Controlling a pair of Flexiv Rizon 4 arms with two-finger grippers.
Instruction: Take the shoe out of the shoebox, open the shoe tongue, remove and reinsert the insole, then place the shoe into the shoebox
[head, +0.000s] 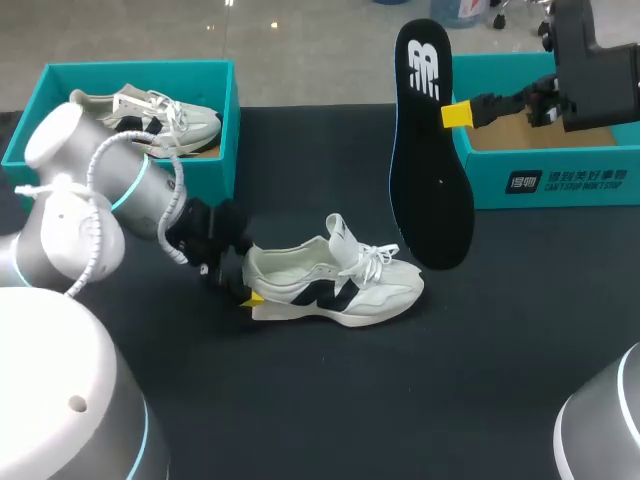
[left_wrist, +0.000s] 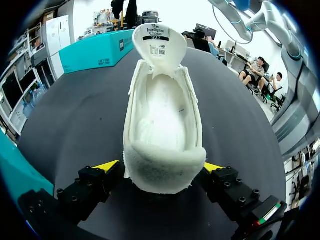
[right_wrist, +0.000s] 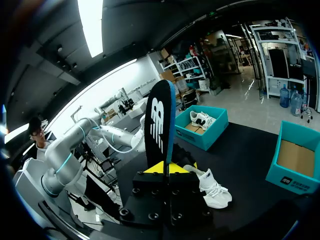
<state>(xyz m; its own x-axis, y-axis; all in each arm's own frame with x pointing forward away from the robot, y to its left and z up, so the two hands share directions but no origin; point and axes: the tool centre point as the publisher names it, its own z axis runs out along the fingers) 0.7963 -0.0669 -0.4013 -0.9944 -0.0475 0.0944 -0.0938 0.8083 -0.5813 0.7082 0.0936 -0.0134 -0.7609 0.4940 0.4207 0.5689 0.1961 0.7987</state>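
Though lidless, left shoebox (head: 140, 77) with second shoe (head: 150, 120).

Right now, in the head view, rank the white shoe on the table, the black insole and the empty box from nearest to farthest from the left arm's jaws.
1. White shoe: on the table, heel between the left jaws.
2. Black insole: held upright, right of the shoe.
3. Empty box: far right, beyond the insole.
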